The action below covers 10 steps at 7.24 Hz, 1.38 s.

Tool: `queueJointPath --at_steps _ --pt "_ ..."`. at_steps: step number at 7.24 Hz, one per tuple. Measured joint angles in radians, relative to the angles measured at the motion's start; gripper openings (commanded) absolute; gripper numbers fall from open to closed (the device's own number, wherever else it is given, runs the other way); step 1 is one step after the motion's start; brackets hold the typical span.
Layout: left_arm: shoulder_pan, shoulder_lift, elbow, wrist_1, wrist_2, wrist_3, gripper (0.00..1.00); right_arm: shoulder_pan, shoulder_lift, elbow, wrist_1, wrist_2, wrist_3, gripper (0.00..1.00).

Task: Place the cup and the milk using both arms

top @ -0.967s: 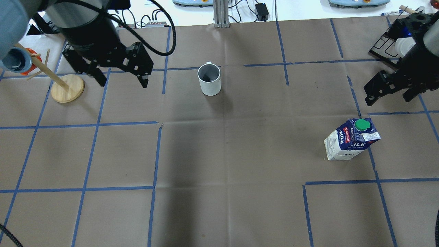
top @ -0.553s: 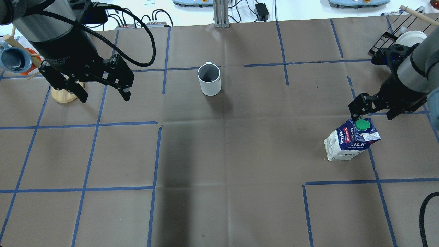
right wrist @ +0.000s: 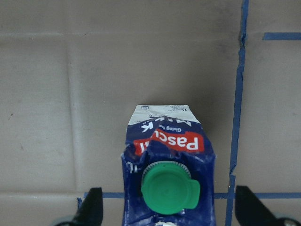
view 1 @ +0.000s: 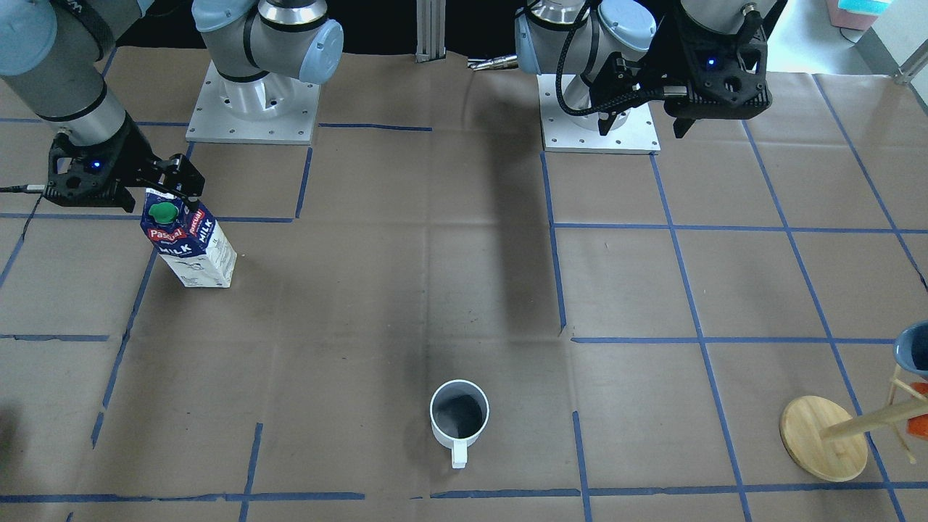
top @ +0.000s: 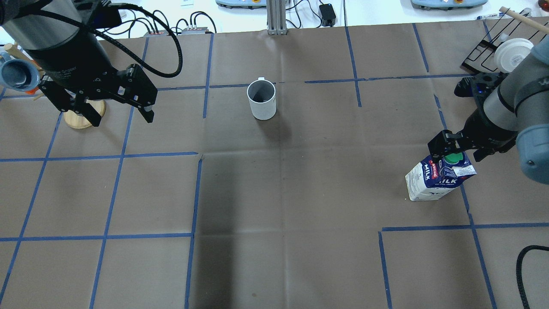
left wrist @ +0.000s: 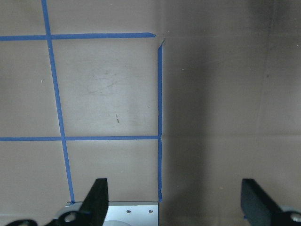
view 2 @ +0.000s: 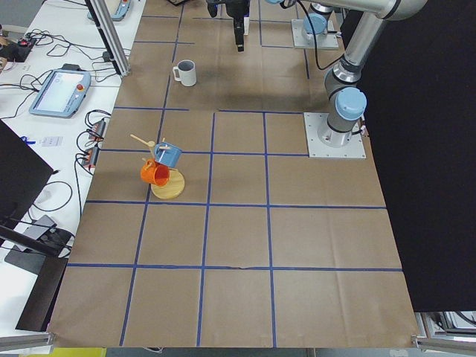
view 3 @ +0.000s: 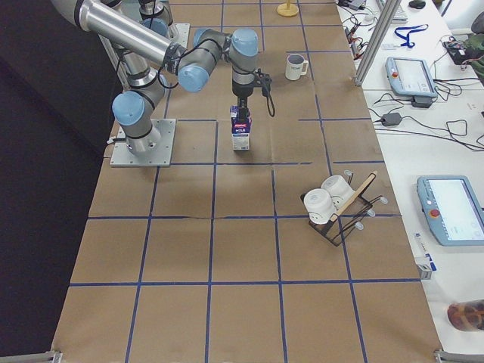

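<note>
Overhead, right side: right gripper (top: 454, 152) is spread wide and straddles the gable top of the milk (top: 431, 184), which stands on the table's right half. Nothing is pinched yet.
Overhead, left side: left gripper (top: 121, 120) is spread and empty, well apart from the cup (top: 262, 101). The cup stands upright at the far centre with its handle turned away from the robot.
Front-facing: the carton is tall on a narrow base. If one finger touches before the other, it would likely tip or skid.
Exterior left: the cup is small and untouched. Gripper detail is too small to judge.
Exterior right: the near arm hangs straight above the milk, with the cup farther along the table.
Right wrist: green cap (right wrist: 170, 185) sits centred between the fingers (right wrist: 91, 207), and the board around it looks creased. Closing at this height would probably crush the gable or let it slip, so a lower grasp seems safer.
Left wrist: only brown paper, blue tape (left wrist: 159, 117) and part of a white metal base plate are in view, with no cup. A misaligned approach could knock the rim or handle.
</note>
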Motion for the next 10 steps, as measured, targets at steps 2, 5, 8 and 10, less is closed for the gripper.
queueJointPath --at_steps 2,5,8,10 --pt "0.003 0.0 0.0 0.0 0.001 0.0 1.0 0.0 0.003 0.02 -0.004 -0.001 -0.002 1.0" --pt "0.004 -0.001 0.0 0.0 0.001 0.0 1.0 0.0 0.026 0.024 -0.066 0.0 -0.001 0.76" --pt "0.003 -0.004 0.0 0.004 0.0 -0.002 1.0 0.0 0.032 0.025 -0.073 -0.003 -0.001 0.77" --pt "0.002 -0.006 0.0 0.006 0.0 -0.004 1.0 0.0 0.032 0.025 -0.07 -0.005 0.0 0.76"
